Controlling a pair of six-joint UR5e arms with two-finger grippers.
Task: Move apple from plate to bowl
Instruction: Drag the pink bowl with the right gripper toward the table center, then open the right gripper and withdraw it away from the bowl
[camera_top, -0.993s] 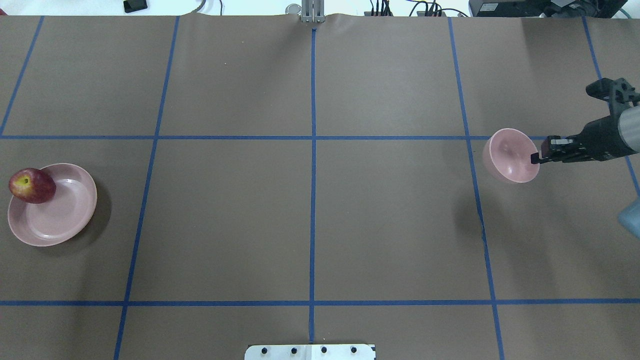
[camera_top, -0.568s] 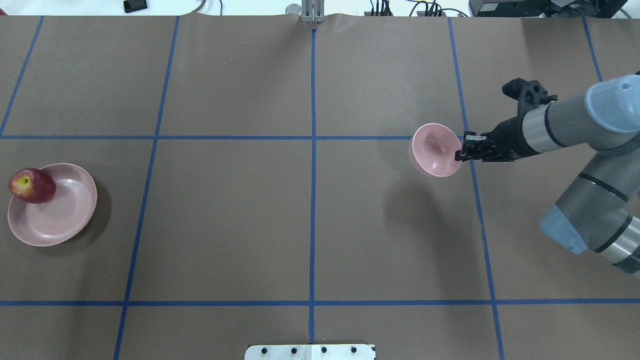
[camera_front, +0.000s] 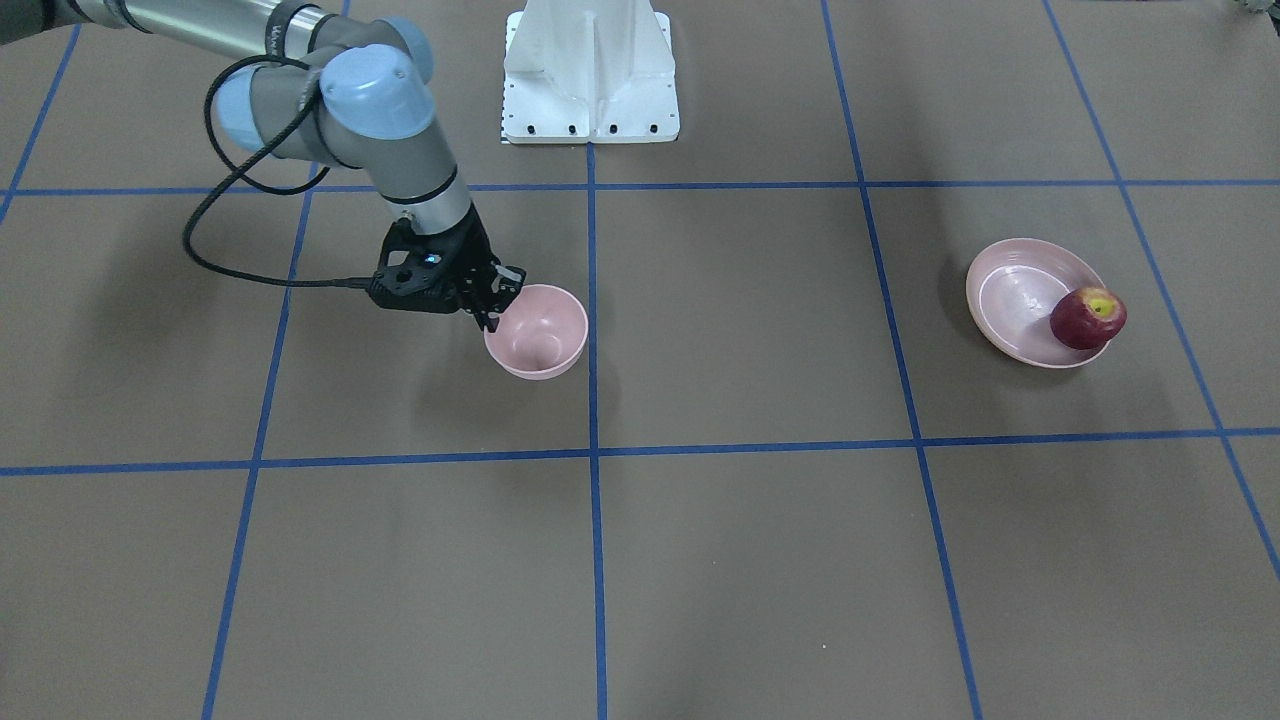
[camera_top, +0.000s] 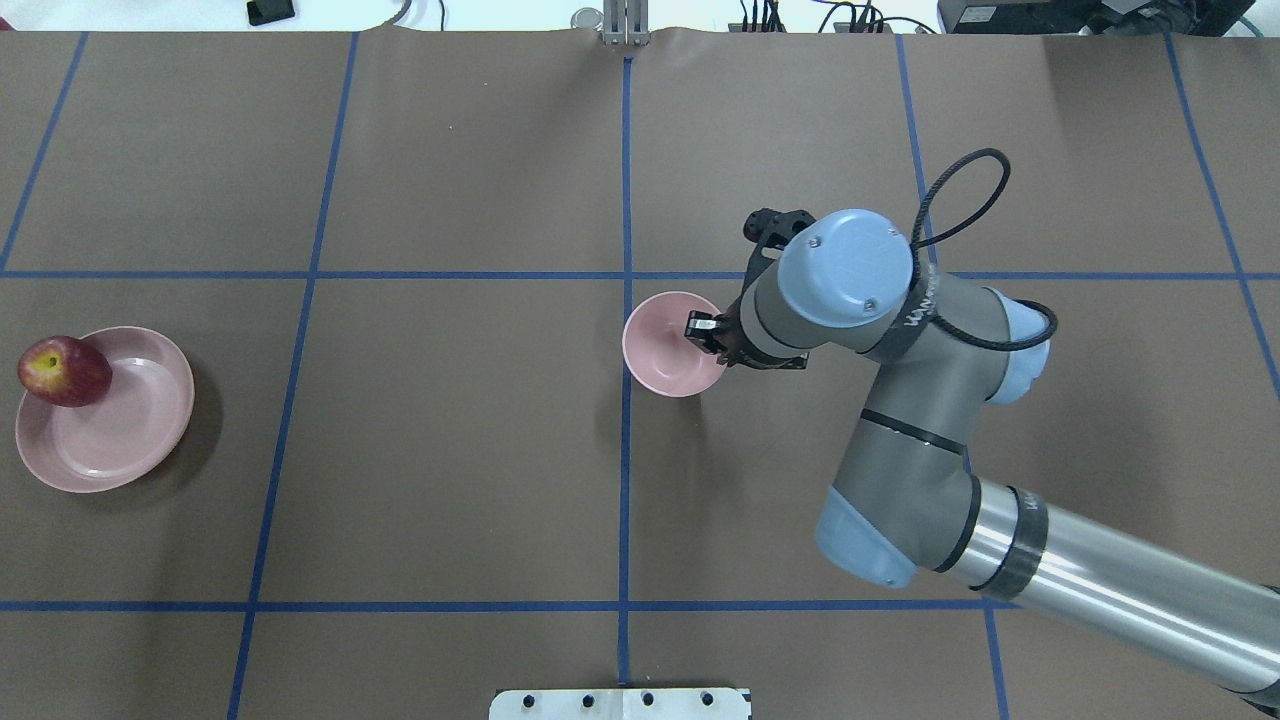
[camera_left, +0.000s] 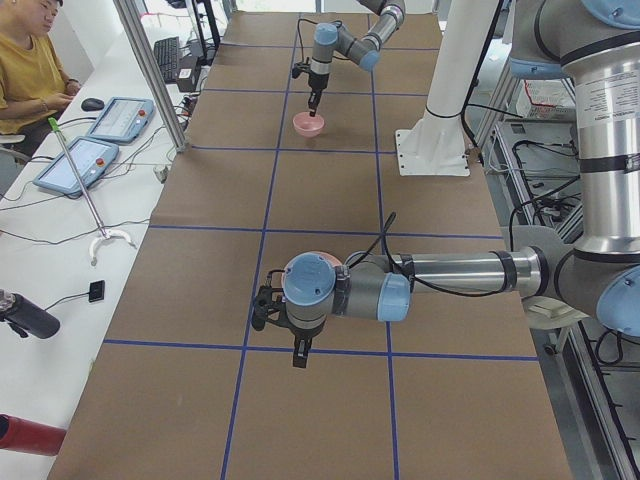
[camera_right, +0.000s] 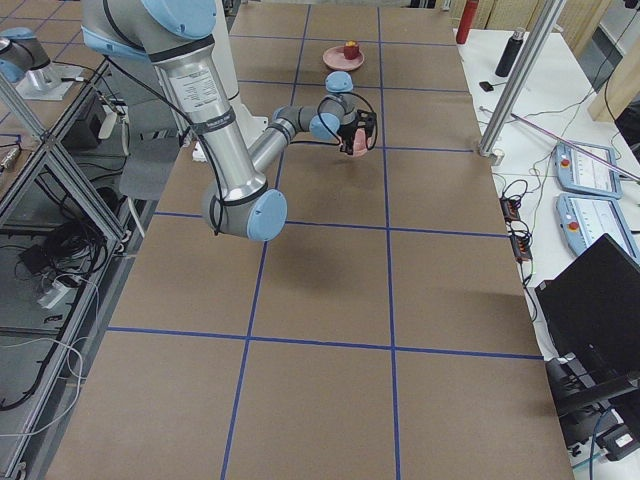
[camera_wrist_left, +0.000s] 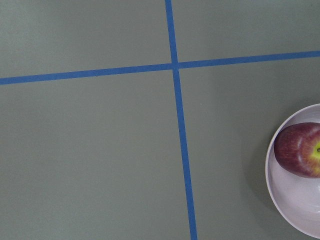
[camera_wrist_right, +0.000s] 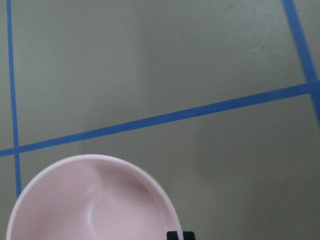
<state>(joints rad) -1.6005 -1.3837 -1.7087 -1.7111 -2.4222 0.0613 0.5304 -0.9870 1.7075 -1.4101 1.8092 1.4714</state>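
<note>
On plate (camera_top: 122, 432): one apple (camera_top: 64, 371) (one bowl (camera_top: 662, 347))

The small dark red apple (camera_top: 64, 371), yellow-green around its stem dimple, rested against the rim of the wide, shallow pale pink plate (camera_top: 130, 440) near the left edge of the desk (camera_top: 450, 450). Well apart, near the desk's middle, the small pale pink bowl (camera_top: 665, 350) stood mouth up, its rim pinched by the right end effector (camera_top: 703, 330).
</note>
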